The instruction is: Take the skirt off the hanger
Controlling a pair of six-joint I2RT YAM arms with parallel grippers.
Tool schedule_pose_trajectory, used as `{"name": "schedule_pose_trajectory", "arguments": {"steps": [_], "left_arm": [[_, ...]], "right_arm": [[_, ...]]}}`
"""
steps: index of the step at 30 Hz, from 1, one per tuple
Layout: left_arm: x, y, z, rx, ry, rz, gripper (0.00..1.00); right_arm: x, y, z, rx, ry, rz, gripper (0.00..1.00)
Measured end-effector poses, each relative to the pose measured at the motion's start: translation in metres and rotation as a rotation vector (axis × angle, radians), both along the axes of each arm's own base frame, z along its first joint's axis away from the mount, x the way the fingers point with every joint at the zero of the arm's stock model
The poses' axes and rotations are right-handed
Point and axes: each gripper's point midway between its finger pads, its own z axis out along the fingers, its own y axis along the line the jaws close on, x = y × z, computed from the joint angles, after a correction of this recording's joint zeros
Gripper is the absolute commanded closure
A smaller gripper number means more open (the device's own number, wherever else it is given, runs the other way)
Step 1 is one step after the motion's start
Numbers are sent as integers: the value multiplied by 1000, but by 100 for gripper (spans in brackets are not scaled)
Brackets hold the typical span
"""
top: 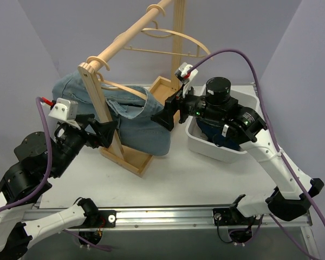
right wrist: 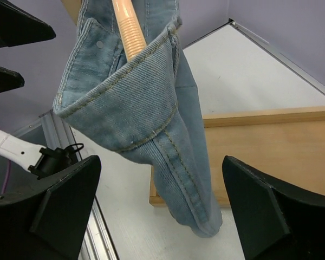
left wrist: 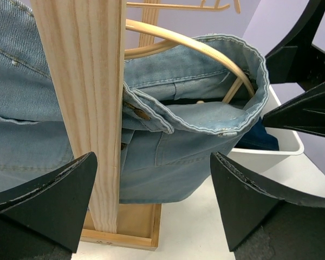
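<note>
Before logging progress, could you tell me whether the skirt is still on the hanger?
Still on: the denim skirt has its waistband draped over the wooden hanger.

Lighting is bright, even and diffuse, with only soft shadows on the table (top: 179, 173) (darkest under the skirt (top: 143, 127)). No glare. All 3 views are sharp; the wrist views blur slightly at near fingers (left wrist: 49, 203).

Skirt (top: 135, 122): light blue denim, paler stitching along waistband and seams. Hanger (left wrist: 195, 46): pale natural wood. Rack post (left wrist: 89, 108): blond wood, fine straight grain. Bin (top: 219, 146): white, dark navy cloth (top: 214, 135) inside. Gripper fingers (right wrist: 265, 208): matte black. Cables (top: 249, 59): purple. Tabletop (top: 184, 179): white.
</note>
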Motion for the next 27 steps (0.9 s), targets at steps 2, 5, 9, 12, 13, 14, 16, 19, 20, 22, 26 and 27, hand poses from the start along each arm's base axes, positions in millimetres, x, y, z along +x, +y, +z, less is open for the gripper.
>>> {"name": "schedule_pose_trajectory", "arguments": {"steps": [2,5,9,12,13,14,16,19,20,22,26,27], "left_arm": [[0,0,-1,4,3,0,6],[-1,1,-2,5,4,0,6],[-2,3,-1,1,1,1,6],[-3,6,-1,2,0,6,6],[-3,7,-1,3,0,10,6],[-3,7,-1,5,-1,12,6],[-3,8,-1,6,-2,14,6],[-3,8,-1,9,-2,14,6],[-3,7,-2,12,0,14,6],[-1,5,-5,26,11,14,6],[7,-9,-15,66,44,-3,6],[8,-12,-17,74,50,-13,6]], "right_arm": [[2,5,1,-11,-16,17,11],[8,13,-3,-42,-32,37,11],[20,23,-17,-101,-40,58,41],[29,30,-30,-139,-30,62,84],[31,33,-33,-150,-35,71,100],[30,35,-35,-154,-42,86,100],[31,38,-36,-156,-37,75,100],[34,37,-36,-160,-43,62,100],[34,36,-35,-160,-45,58,100],[37,36,-31,-158,-52,43,100],[45,36,-13,-151,-71,6,100],[48,37,-7,-146,-78,0,100]]}}
